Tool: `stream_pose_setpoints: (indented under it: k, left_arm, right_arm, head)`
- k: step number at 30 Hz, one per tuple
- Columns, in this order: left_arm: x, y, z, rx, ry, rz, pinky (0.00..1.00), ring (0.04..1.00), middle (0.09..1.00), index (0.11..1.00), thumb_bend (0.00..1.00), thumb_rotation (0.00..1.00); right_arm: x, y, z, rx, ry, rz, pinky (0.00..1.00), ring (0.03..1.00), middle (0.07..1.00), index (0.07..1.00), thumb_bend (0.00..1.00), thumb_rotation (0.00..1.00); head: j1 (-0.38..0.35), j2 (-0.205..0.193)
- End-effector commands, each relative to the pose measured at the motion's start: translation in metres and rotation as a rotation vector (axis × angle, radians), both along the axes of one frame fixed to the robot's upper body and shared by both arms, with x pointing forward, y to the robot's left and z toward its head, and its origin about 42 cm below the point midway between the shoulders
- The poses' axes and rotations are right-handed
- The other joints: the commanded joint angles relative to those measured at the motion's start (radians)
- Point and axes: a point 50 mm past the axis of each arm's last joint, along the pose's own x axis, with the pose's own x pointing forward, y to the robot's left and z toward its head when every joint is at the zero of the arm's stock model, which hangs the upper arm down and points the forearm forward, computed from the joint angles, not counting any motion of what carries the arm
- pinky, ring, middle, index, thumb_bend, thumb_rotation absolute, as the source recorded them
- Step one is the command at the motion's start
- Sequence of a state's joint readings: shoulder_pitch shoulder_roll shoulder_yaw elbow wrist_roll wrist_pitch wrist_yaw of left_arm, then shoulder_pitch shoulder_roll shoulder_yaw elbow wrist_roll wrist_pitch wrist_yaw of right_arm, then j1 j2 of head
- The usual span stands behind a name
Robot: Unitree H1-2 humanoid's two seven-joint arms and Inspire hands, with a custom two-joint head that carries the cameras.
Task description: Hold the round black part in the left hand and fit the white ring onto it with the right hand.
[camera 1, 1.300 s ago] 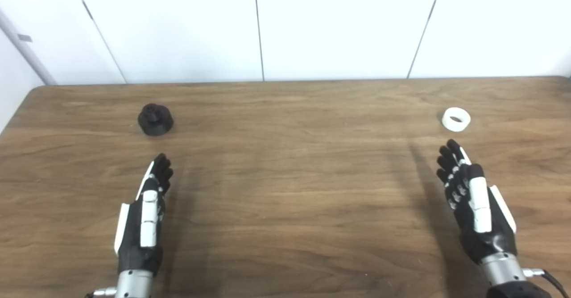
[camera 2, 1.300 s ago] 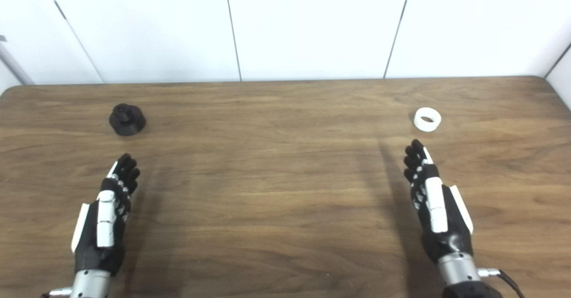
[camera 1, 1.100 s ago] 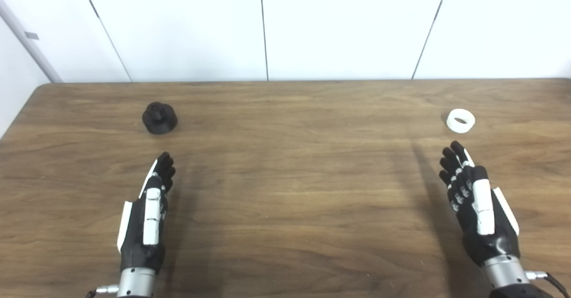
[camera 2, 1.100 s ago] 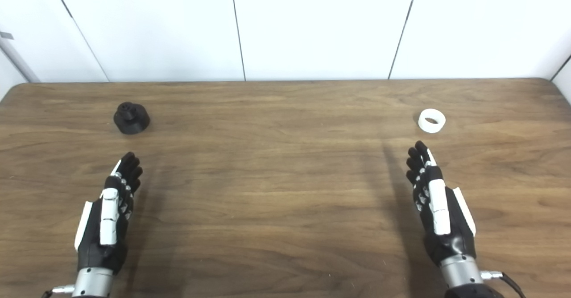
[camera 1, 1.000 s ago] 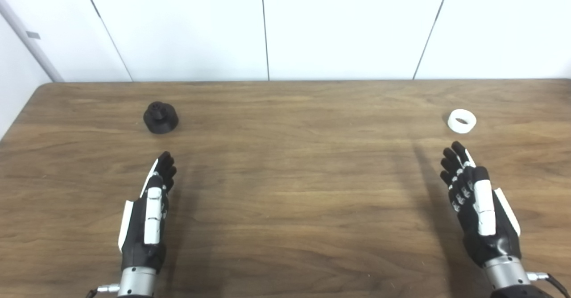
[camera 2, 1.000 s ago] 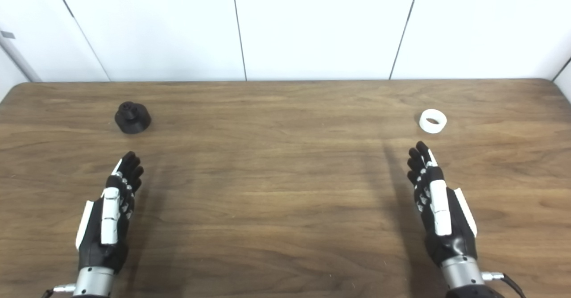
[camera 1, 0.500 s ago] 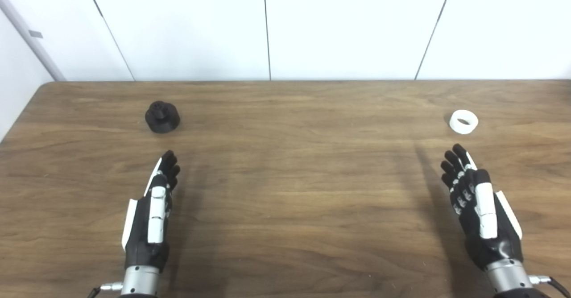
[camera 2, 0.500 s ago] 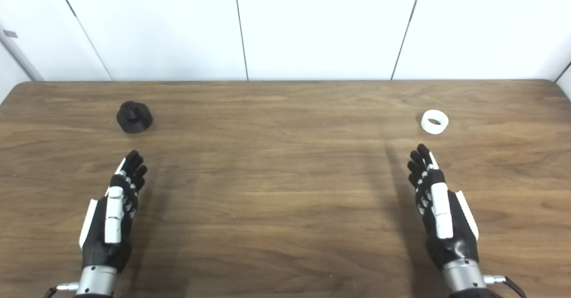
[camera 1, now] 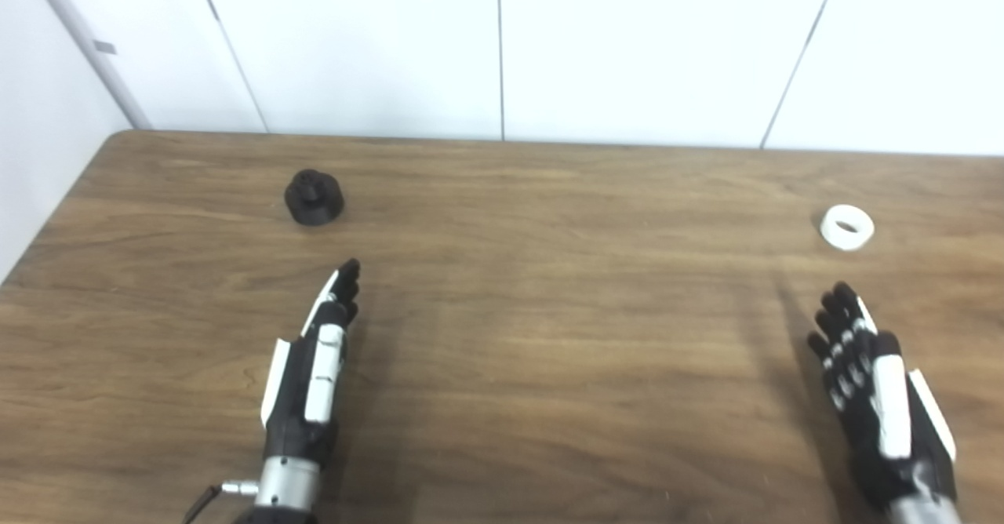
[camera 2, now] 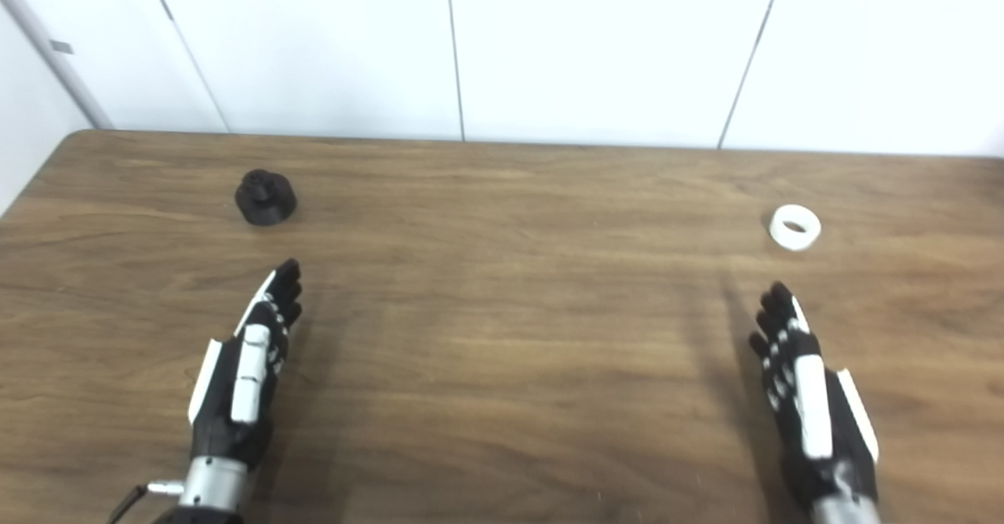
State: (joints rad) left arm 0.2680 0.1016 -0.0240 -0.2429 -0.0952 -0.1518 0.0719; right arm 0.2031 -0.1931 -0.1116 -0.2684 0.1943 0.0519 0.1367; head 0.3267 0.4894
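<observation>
Left hand (camera 1: 310, 375) lies low over the brown wood-grain table (camera 1: 549, 336), fingers straight and slightly apart, thumb edge up, holding nothing. The round black plastic part with a raised hub (camera 1: 314, 197) sits ahead of it and a touch to its outer, left side — beyond the fingertips, well short of contact, bare table between them. The fingers point a little to the right of the part, so the reach would need to swing slightly outward as it goes forward. Right hand (camera 1: 882, 406) mirrors the pose on the far side of the table: fingers extended, loosely spread, empty. The small white plastic ring (camera 1: 847, 227) rests flat with its hole facing up, ahead of that hand's fingertips and nearly in line with them — near, not touching. Each piece is on its own hand's side, with the two pieces far apart across the table. Judgement: neither grasp has begun. The black part is squat and round, hub upward, with no long axis to align to; gripping its outer wall would likely leave the hub clear for the ring.
</observation>
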Motion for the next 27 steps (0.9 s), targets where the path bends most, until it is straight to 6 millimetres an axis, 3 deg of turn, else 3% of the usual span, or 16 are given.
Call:
stream_pose_setpoints:
  k: [1, 11, 22, 27]
  left_arm:
    - [-0.005, -0.017, 0.000, -0.050, -0.038, 0.037, 1.00, 0.988, 0.987, 0.968, 0.43, 0.96]
    - [-0.003, -0.024, -0.008, -0.049, -0.016, 0.047, 1.00, 0.985, 0.982, 0.953, 0.45, 0.92]
    - [-0.003, -0.025, -0.009, -0.030, -0.001, 0.044, 1.00, 0.992, 0.988, 0.967, 0.51, 0.93]
    - [-0.003, -0.026, -0.005, -0.043, -0.002, 0.055, 1.00, 0.988, 0.990, 0.969, 0.46, 0.90]
  right_arm:
    - [0.003, -0.004, 0.005, -0.011, -0.045, 0.016, 1.00, 1.000, 1.000, 1.000, 0.54, 1.00]
    - [0.007, -0.008, -0.007, -0.020, -0.057, -0.013, 1.00, 1.000, 0.995, 1.000, 0.56, 1.00]
    - [0.007, -0.010, -0.008, -0.037, -0.060, -0.012, 1.00, 1.000, 0.999, 1.000, 0.54, 1.00]
    - [0.007, -0.009, -0.007, -0.027, -0.059, -0.016, 1.00, 1.000, 0.997, 1.000, 0.54, 1.00]
  head:
    - [0.005, -0.003]
    - [0.023, -0.045]
    - [0.024, -0.042]
    - [0.012, -0.039]
